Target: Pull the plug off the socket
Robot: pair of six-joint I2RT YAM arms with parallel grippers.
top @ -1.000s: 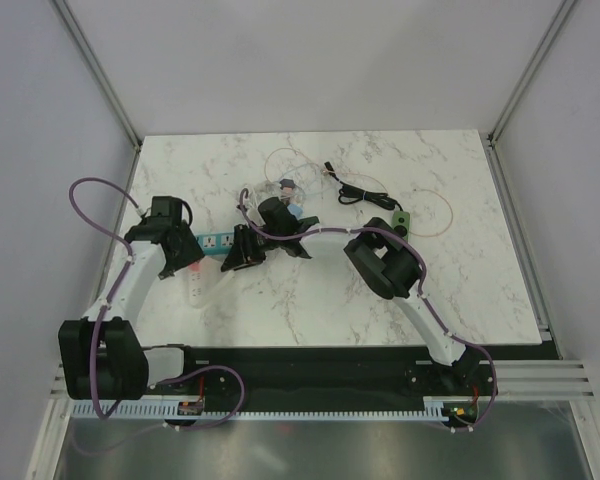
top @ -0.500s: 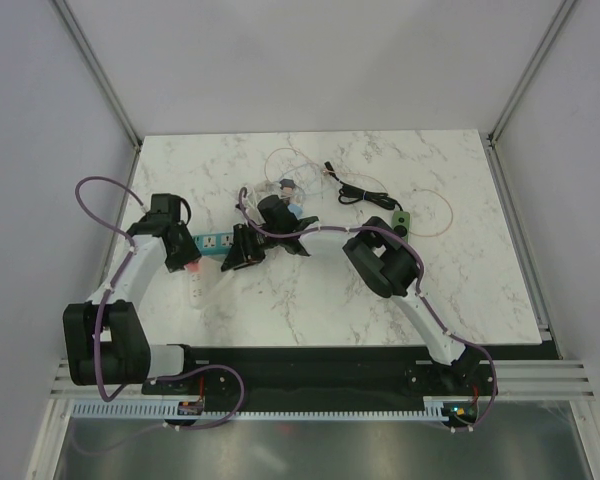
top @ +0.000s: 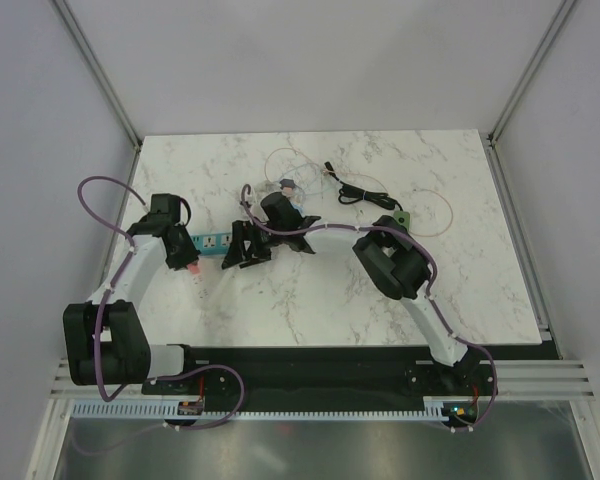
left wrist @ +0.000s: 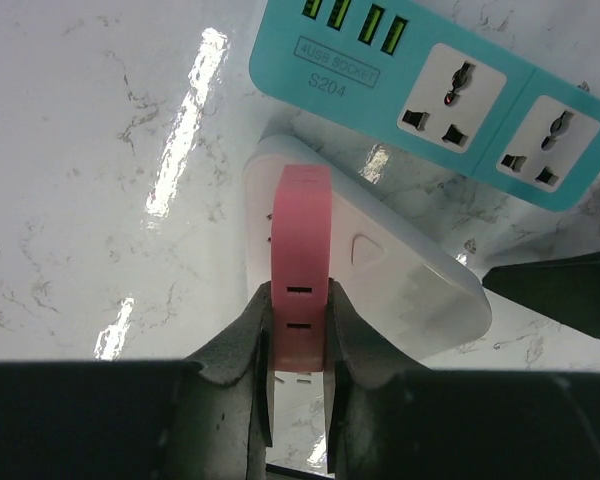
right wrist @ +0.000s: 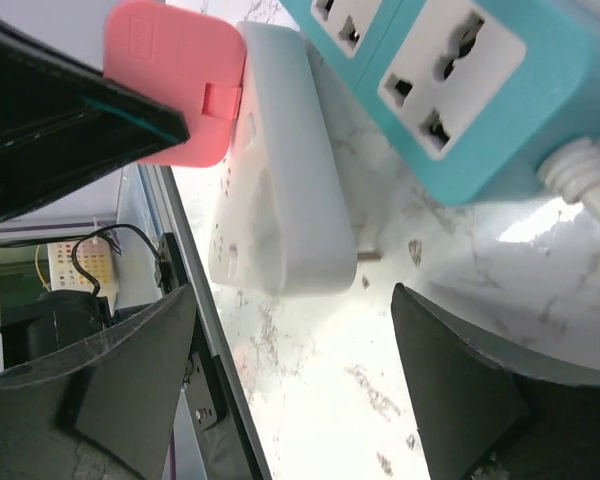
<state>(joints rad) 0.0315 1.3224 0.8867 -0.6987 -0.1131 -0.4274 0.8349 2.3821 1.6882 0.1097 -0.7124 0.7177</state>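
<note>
My L pincer (left wrist: 300,305) is clamped on the pink plug (left wrist: 300,215), one finger on each broad side, near its lower end. The plug sits on the white socket block (left wrist: 410,275), touching it; can't tell how deep the pins are in. The block lies flat on the marble desk (left wrist: 80,150), just beside the teal power strip (left wrist: 450,85), which shows 2 free outlets + a row of USB ports. My R pincer (right wrist: 290,300) is wide apart w/ nothing gripped, low over the desk, facing the block's end and the strip's white cable (right wrist: 580,180). From above, both pincers are over the desk's left half, w/ the strip btwn them.
</note>
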